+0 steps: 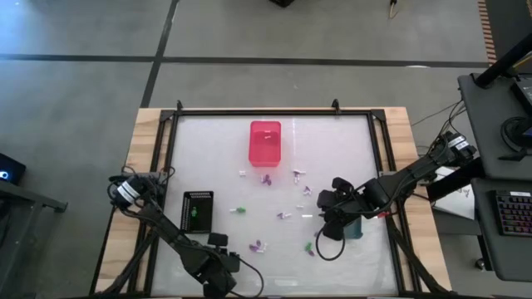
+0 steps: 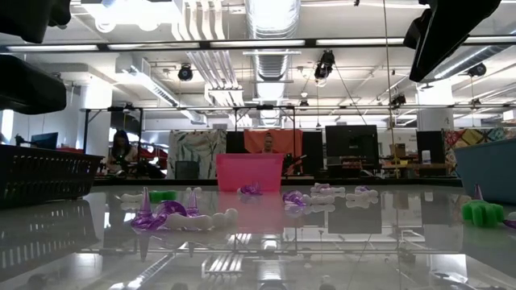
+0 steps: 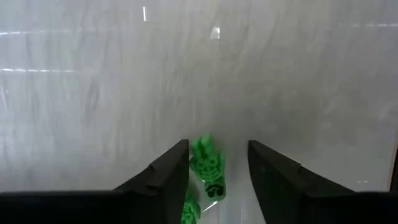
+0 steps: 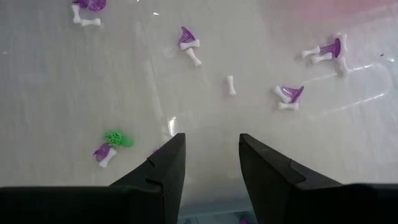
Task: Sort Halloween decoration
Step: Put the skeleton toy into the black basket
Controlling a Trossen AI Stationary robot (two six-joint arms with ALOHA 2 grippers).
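Note:
Small green, purple and white decoration pieces lie scattered on the white table top, such as a purple and white pair [image 1: 258, 246] and a green one [image 1: 239, 210]. Near the table's front edge my left gripper [image 1: 221, 267] points down, open. One green piece [image 3: 208, 167] lies flat on the table between its fingers, right up against one finger, with a gap only on the other side. My right gripper [image 1: 331, 209] hangs open above the table right of centre, with nothing between its fingers [image 4: 211, 137]. Purple and white pieces [image 4: 188, 42] and a green one [image 4: 115, 138] lie beyond it.
A pink bin [image 1: 265, 143] stands at the far middle and a black bin [image 1: 198, 210] at the left. A grey-blue bin [image 1: 354, 227] sits just under my right arm. A raised black frame [image 1: 274, 112] borders the table.

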